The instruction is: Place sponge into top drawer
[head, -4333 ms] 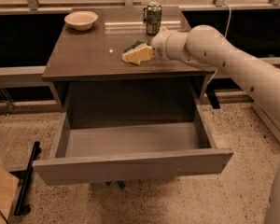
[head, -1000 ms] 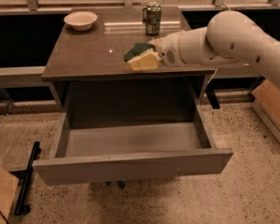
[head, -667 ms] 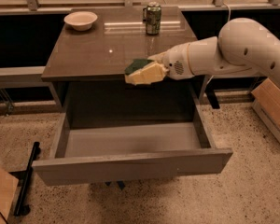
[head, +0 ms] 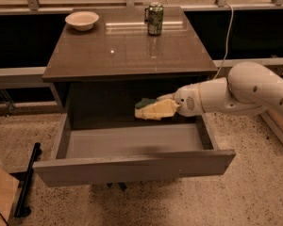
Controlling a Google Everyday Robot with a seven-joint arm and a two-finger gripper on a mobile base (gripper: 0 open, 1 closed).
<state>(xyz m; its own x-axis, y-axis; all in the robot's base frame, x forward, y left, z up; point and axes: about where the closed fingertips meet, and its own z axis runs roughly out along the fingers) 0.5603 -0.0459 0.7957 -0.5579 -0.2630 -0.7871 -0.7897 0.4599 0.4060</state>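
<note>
The top drawer [head: 132, 166] is pulled wide open below the brown cabinet top; its grey inside holds nothing that I can see. My gripper [head: 150, 110] reaches in from the right and hangs over the back right part of the drawer, below the level of the cabinet top. Its cream fingers [head: 161, 109] are shut on the sponge [head: 143, 102], whose dark green layer shows on top at the tip. The sponge is in the air, above the drawer floor.
A green drink can [head: 154, 18] and a white bowl [head: 82, 20] stand at the back of the cabinet top [head: 127, 46]. A dark bar [head: 27, 180] lies on the speckled floor at the left. A cardboard edge [head: 1, 192] shows at bottom left.
My gripper took the sponge off the cabinet top, carried it forward past the front edge and lowered it down over the open drawer.
</note>
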